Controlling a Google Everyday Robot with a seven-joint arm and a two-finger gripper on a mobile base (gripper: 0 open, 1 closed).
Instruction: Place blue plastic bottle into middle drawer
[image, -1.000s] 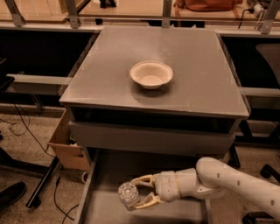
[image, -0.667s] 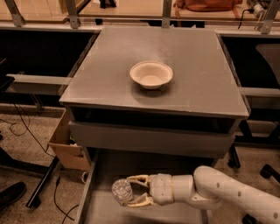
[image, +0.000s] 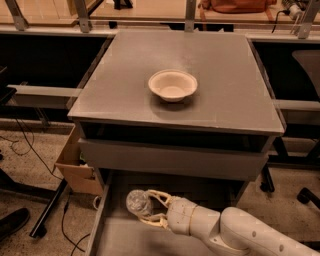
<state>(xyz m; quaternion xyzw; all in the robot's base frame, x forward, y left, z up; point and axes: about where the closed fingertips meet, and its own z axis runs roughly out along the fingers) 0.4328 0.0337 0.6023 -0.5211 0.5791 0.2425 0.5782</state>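
Gripper (image: 146, 206) reaches from the lower right into the open middle drawer (image: 119, 239), its two fingers clenched around the blue plastic bottle (image: 135, 200). The bottle is over the drawer's left half, near the left side wall and just below the closed drawer front (image: 170, 158) above. Bare grey floor lies open nearer the camera. A cream bowl (image: 173, 85) rests on the cabinet top (image: 225, 90), well clear of its edges.
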